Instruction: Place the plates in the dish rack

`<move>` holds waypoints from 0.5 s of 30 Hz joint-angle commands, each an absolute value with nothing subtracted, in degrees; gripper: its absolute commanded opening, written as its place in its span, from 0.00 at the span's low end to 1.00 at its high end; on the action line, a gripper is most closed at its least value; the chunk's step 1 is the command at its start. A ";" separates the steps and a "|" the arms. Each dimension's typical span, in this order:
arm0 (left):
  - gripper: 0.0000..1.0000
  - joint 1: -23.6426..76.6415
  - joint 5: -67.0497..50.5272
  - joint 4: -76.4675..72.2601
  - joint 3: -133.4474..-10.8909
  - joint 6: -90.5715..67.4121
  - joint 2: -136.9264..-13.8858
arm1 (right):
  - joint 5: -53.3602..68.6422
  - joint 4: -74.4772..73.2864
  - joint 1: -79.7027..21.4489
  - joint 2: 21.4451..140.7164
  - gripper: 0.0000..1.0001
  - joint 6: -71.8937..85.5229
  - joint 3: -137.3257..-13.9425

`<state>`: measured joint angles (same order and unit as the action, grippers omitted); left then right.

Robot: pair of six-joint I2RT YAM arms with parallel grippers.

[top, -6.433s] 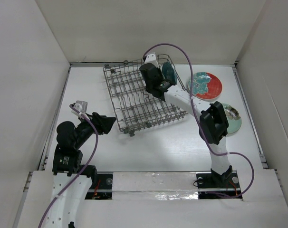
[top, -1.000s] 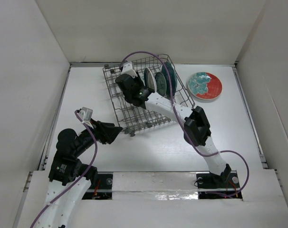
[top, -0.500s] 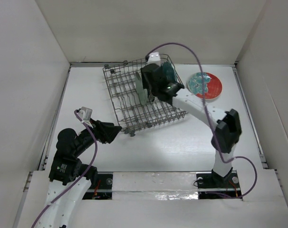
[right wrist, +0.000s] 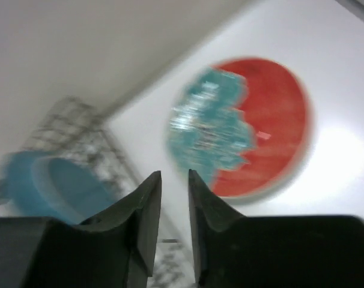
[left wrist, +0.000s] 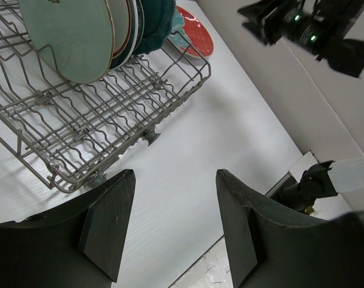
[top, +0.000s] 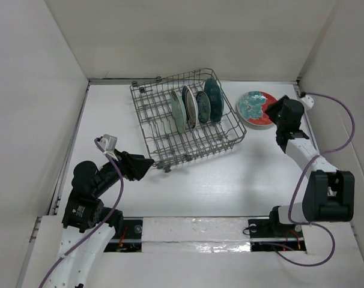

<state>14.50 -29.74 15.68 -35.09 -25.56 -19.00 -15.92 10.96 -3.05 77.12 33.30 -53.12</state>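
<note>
The dish rack [top: 151,115], a grey wire basket of wavy rods and upright tines on small dark feet, sat skewed on the white table [top: 230,180]. Four plates stood on edge between its tines at its right end, faces close together: the pale mint green plate [top: 178,111] on the left, then the white plate with a banded rim [top: 190,107], the small teal patterned plate [top: 202,107] and the dark teal scalloped plate [top: 213,99]. The half red, half teal plate [top: 256,110] lay flat and glossy on the table just right of the rack.

The left gripper [top: 148,161] hovered high near the rack's near-left corner, its dark fingers spread apart around nothing. The right gripper [top: 274,113] hung over the flat plate's right edge. Its wrist view was blurred, but its fingers [right wrist: 147,198] seemed parted by only a narrow gap, gripping nothing.
</note>
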 commanded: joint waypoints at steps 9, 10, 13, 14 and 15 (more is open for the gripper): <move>0.52 14.15 -30.32 13.01 -36.21 -25.23 -19.86 | 2.19 28.56 12.39 94.99 0.76 54.66 -46.57; 0.52 14.15 -30.32 13.01 -36.21 -25.31 -19.95 | 2.98 29.61 12.39 96.66 0.76 55.97 -47.37; 0.52 13.54 -30.32 13.01 -36.39 -25.14 -20.04 | 5.27 29.28 11.78 103.08 0.76 57.65 -52.28; 0.52 13.54 -30.32 13.09 -36.39 -25.14 -20.13 | 5.36 28.48 11.78 105.44 0.75 58.09 -53.69; 0.53 13.54 -30.32 13.10 -36.39 -25.14 -20.21 | 5.54 28.22 11.26 106.43 0.74 58.53 -54.66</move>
